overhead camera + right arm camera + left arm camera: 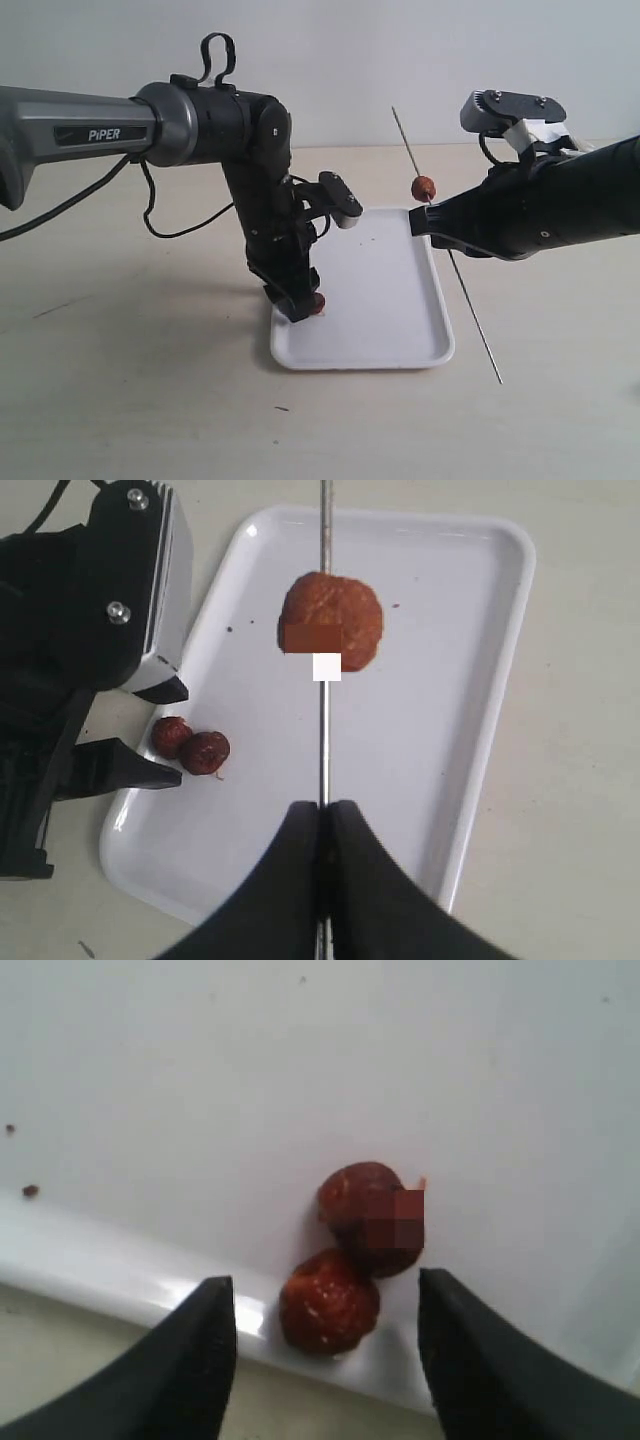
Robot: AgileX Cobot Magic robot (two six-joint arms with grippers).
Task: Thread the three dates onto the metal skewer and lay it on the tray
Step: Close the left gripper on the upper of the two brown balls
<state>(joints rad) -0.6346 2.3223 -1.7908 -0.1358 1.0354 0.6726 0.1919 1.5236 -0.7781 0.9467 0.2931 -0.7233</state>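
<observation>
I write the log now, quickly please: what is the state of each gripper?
Left gripper: open, holding nothing.
Right gripper: shut on the metal skewer.

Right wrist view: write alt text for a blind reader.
The right hand, shut, holds a thin metal skewer with one date threaded on it, over a white tray. Two loose dates lie touching near the tray's edge, beside the black left arm.

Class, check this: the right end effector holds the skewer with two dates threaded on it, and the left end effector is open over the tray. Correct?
No. Only one date is threaded on the skewer held by the right end effector; the right wrist view shows the other two dates lying on the tray. The rest holds.
</observation>
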